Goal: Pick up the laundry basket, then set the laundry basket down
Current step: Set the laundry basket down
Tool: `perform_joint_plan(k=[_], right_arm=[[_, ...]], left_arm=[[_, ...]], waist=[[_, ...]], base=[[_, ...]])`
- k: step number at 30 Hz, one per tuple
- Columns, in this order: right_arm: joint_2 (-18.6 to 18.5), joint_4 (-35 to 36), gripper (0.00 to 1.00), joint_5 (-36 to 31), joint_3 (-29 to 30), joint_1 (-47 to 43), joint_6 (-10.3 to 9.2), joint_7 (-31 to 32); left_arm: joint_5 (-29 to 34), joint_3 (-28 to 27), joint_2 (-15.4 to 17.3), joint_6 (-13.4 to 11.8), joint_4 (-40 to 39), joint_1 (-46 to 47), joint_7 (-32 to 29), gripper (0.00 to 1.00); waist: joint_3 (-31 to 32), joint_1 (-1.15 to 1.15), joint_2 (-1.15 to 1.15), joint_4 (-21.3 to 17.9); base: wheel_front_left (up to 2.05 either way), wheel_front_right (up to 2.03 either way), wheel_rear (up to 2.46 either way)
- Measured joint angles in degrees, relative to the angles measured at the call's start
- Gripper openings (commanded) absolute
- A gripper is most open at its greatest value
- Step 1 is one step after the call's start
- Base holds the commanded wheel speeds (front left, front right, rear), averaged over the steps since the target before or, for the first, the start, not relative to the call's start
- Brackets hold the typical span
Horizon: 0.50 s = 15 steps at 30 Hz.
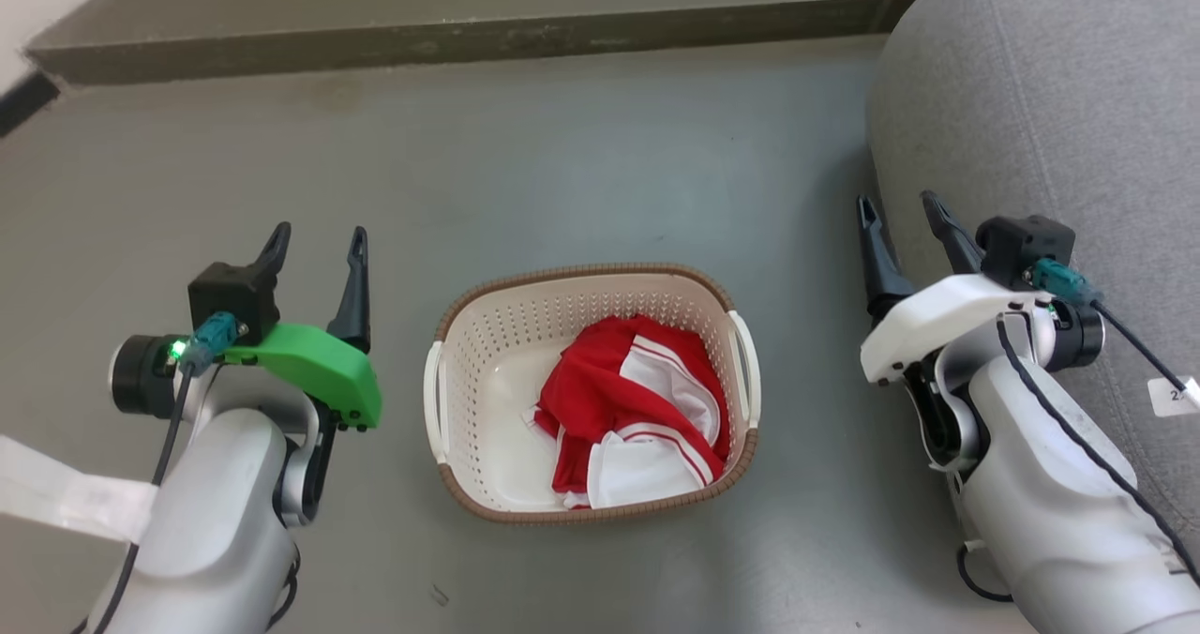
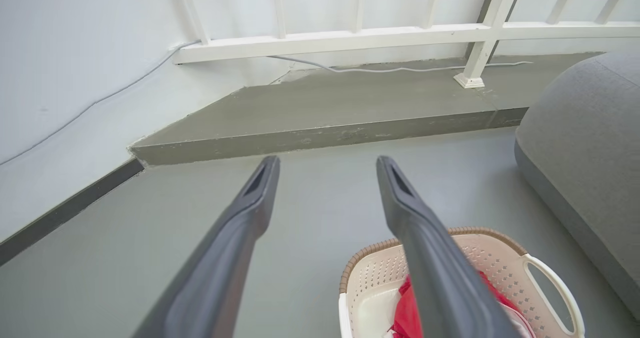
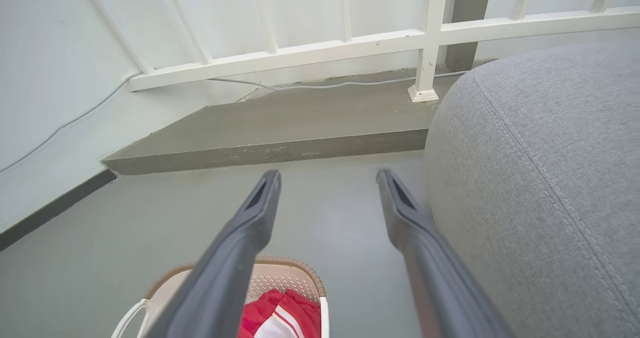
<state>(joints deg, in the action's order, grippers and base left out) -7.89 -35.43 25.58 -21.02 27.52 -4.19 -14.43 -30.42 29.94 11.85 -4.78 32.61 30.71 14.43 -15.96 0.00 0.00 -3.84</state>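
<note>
The laundry basket [image 1: 487, 371] stands on the grey floor in the middle of the head view, cream with perforated walls, a brown woven rim and white side handles. A red and white garment [image 1: 628, 409] lies bunched inside it. My left gripper [image 1: 317, 240] hovers to the basket's left, open and empty, clear of the handle. My right gripper [image 1: 902, 204] hangs to the basket's right, also open and empty. In the left wrist view the basket [image 2: 500, 263] sits at the lower right behind one finger [image 2: 430, 258]. In the right wrist view the basket [image 3: 280, 278] shows at the bottom left.
A large grey cushioned seat [image 1: 1050, 118] bulges close beside my right gripper. A raised concrete step [image 1: 450, 43] runs across the far side, with a white railing [image 2: 400, 35] and a cable on it. A white wall [image 2: 65, 78] borders the left.
</note>
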Motion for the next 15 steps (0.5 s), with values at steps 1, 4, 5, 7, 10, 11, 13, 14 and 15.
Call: perform_joint_plan(k=[1,4,5,7,10,11,13,14,15], right_arm=[[-0.18,0.46,1.00,-0.58,0.07,-0.52,-0.04,0.00],[-0.56,2.61,1.00,-1.60,0.34,-1.97,-0.52,0.00],[-0.73,3.26,1.00,-1.91,0.47,-2.33,-0.53,0.00],[-1.02,4.54,1.00,-2.49,0.75,-2.96,-0.55,0.00],[-1.44,6.53,1.00,-3.61,1.41,-4.31,-1.11,0.00],[-1.57,7.21,1.00,-4.11,1.66,-4.82,-1.32,0.00],[-1.65,8.40,1.00,-4.66,1.81,-5.71,-1.46,0.00],[-1.66,9.12,1.00,-5.00,1.80,-6.10,-1.47,0.00],[-1.64,9.75,1.00,-5.41,1.78,-6.36,-1.47,0.00]], left_arm=[[0.23,-0.13,-0.01,-0.04,-0.99,-0.65,-0.01,1.00],[0.97,-0.94,0.07,-0.63,-3.96,-2.89,0.00,1.00],[1.23,-1.35,0.12,-0.78,-4.78,-3.64,-0.01,1.00],[2.04,-2.25,0.27,-0.92,-6.86,-5.24,-0.01,1.00],[3.54,-2.68,0.38,-1.29,-9.58,-7.39,-0.01,1.00],[3.70,-2.86,0.40,-1.30,-10.27,-8.12,-0.01,1.00],[4.11,-3.43,0.56,-1.35,-11.74,-9.92,-0.01,1.00],[4.33,-3.72,0.77,-1.36,-12.52,-10.83,-0.01,1.00],[4.65,-3.98,1.10,-1.37,-13.19,-11.68,-0.01,1.00]], waist=[[0.41,0.00,0.00,-0.04],[1.38,0.00,0.00,-0.10],[1.64,0.00,0.00,-0.09],[2.16,0.00,0.00,-0.04],[2.85,0.00,0.00,0.10],[3.06,0.00,0.00,0.15],[3.54,0.00,0.00,0.23],[3.74,0.00,0.00,0.24],[3.92,0.00,0.00,0.21]], base=[[0.00,0.00,0.00],[0.00,0.00,0.00],[0.00,0.00,0.00],[0.00,0.00,0.00],[0.00,0.00,0.00],[0.00,0.00,0.00],[0.00,0.00,0.00],[0.00,0.00,0.00],[0.00,0.00,0.00]])
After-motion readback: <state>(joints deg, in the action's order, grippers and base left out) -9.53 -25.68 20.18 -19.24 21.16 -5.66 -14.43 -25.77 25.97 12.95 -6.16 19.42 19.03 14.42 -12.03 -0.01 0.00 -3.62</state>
